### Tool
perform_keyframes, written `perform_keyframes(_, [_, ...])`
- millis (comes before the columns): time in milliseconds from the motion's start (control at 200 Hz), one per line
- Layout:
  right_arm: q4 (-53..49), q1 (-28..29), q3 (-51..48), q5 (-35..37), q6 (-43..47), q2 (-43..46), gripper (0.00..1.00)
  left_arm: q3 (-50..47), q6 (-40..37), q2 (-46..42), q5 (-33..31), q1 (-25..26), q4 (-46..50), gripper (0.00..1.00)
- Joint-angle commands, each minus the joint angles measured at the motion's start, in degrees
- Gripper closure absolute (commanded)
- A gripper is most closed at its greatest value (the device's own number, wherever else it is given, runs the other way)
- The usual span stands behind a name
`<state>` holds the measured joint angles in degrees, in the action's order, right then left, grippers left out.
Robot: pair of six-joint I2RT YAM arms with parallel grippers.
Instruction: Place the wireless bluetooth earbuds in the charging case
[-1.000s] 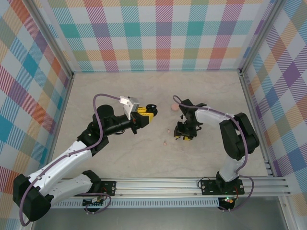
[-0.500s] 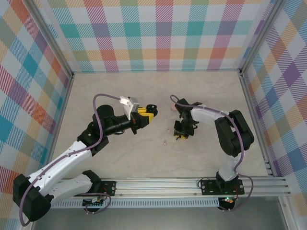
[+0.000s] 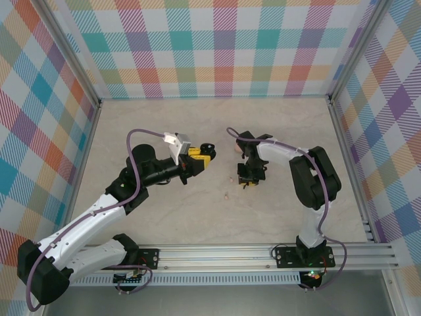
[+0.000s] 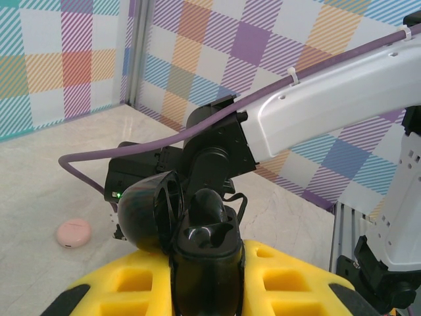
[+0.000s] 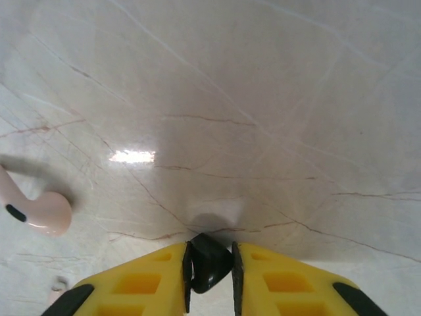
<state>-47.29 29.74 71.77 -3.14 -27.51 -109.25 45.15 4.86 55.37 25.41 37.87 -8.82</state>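
Note:
My left gripper point(image 3: 199, 157) hovers above the table, shut on the black charging case point(image 4: 205, 280). The case's lid point(image 4: 146, 210) is swung open to the left. One black earbud point(image 4: 205, 209) sits in a slot, and the slot beside it looks hollow. My right gripper point(image 5: 210, 253) points down at the table, shut on a second black earbud point(image 5: 209, 264) close to the marble surface. A pale pink earbud point(image 5: 41, 212) lies to its left. In the top view two pink earbuds point(image 3: 231, 178) point(image 3: 225, 195) lie left of the right gripper point(image 3: 248, 179).
A round pink puck point(image 4: 73, 232) lies on the table beyond the right arm's wrist, partly covered by that arm in the top view point(image 3: 236, 150). The right arm point(image 4: 316, 105) crosses close in front of the left gripper. Checked walls enclose the beige table point(image 3: 164, 217).
The right gripper has closed on the black earbud and shifted slightly left and toward the back. The left arm and the case have stayed put.

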Motion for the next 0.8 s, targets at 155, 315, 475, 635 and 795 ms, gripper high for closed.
perform_keyframes(155, [-1.29,0.32,1.40,1.16,-3.73,-0.78,0.64,-0.16,-0.64,-1.14,0.49,0.72,-0.15,0.81])
perform_keyframes(315, [0.35,0.31,0.92,0.79,-7.70,-0.94,0.64,-0.16,-0.80,-1.17,0.44,0.72,0.07,0.81])
perform_keyframes(475, [0.53,0.33,1.14,1.93,-10.57,-1.23,0.65,-0.35,-0.73,-1.14,0.52,0.70,-0.13,0.81])
perform_keyframes(635, [0.96,0.33,1.20,2.26,-12.72,-1.31,0.66,-0.46,-0.73,-1.10,0.52,0.67,-0.32,0.81])
perform_keyframes(795, [1.36,0.32,1.66,1.65,-13.19,-2.09,0.67,-0.41,-0.75,-1.15,0.51,0.72,-0.32,0.81])
